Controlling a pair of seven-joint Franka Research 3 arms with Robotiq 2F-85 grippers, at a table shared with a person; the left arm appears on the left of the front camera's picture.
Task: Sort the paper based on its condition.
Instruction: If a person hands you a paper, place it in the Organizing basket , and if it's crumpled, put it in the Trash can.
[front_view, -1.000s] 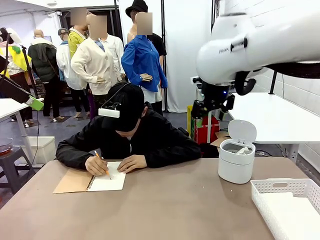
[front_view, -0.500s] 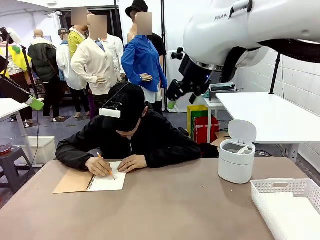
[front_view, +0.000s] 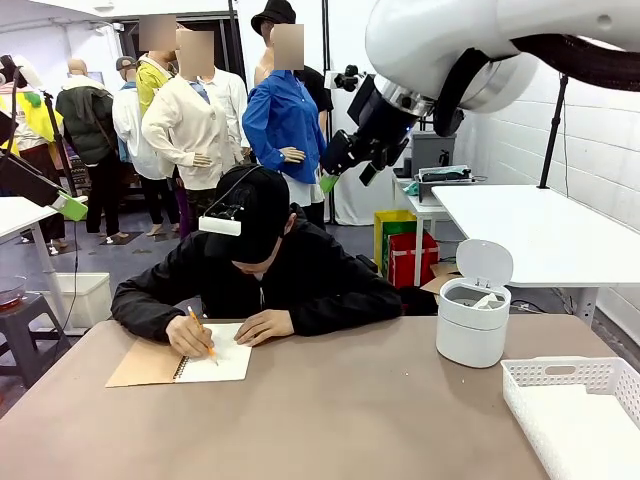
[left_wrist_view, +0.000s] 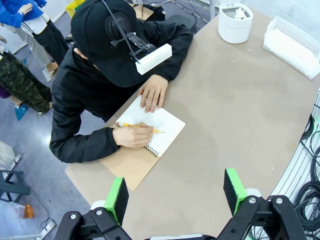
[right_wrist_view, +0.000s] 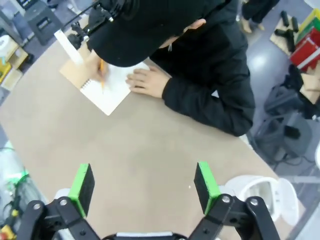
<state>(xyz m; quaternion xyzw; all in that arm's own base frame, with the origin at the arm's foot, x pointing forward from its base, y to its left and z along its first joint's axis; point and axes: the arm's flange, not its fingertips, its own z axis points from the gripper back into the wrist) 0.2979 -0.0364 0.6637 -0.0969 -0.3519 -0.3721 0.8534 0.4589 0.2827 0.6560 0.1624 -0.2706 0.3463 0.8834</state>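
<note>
A person at the far side writes with a pencil on the white page of a tan-covered spiral notebook (front_view: 205, 365) (left_wrist_view: 155, 127) (right_wrist_view: 112, 87). White paper lies flat in the white basket (front_view: 520, 385), and a crumpled white piece (left_wrist_view: 239, 13) shows in the round white bin (front_view: 470, 335). My right gripper (front_view: 333, 175) (right_wrist_view: 144, 186) hangs open and holds nothing, high above the table beside the person's head. My left gripper (left_wrist_view: 175, 192) is open with nothing in it, high over the table's near side, looking down on the notebook.
The bin (left_wrist_view: 234, 30) (right_wrist_view: 260, 192) stands at the table's far right with its lid flipped up. The basket (left_wrist_view: 310, 42) sits at the near right corner. The person's arms and hands (front_view: 265, 325) rest on the far left of the brown table (front_view: 350, 420).
My right arm has swung up and to the left, from above the bin to beside the person's head. The person keeps writing.
</note>
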